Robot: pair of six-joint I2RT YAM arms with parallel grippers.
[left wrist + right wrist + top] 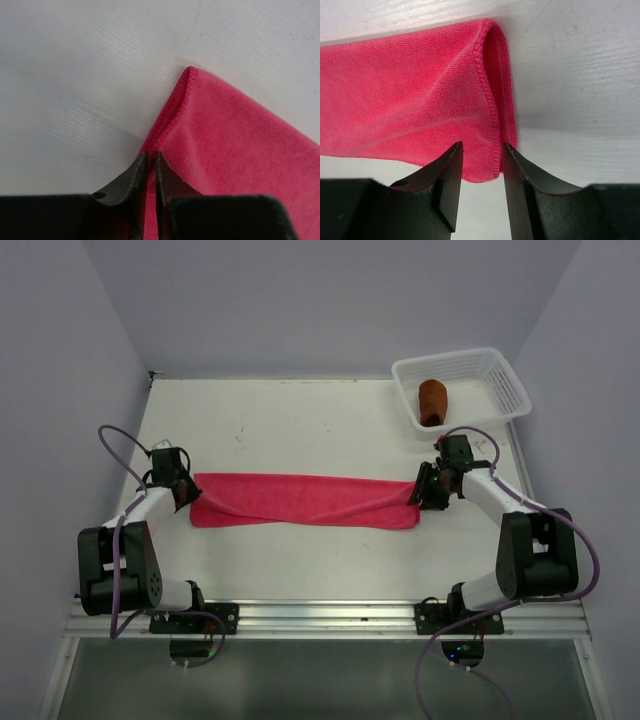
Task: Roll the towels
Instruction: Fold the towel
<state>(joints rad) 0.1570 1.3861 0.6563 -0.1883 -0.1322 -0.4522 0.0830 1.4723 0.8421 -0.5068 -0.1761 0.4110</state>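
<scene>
pink towel: is showing soft, matt cloth with a fine ribbed weave and a stitched hem
rust-brown towel: is looking matt and fuzzy
basket: is showing white plastic mesh
table: is looking matt white, faintly grained and scuffed
fingers: are looking like smooth, matt black plastic

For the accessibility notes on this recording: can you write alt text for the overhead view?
A pink towel lies stretched out lengthwise across a white table, the left arm's fingers at its left end and the right arm's fingers at its right end. A rolled brown towel sits in a white basket at the far right corner.
</scene>
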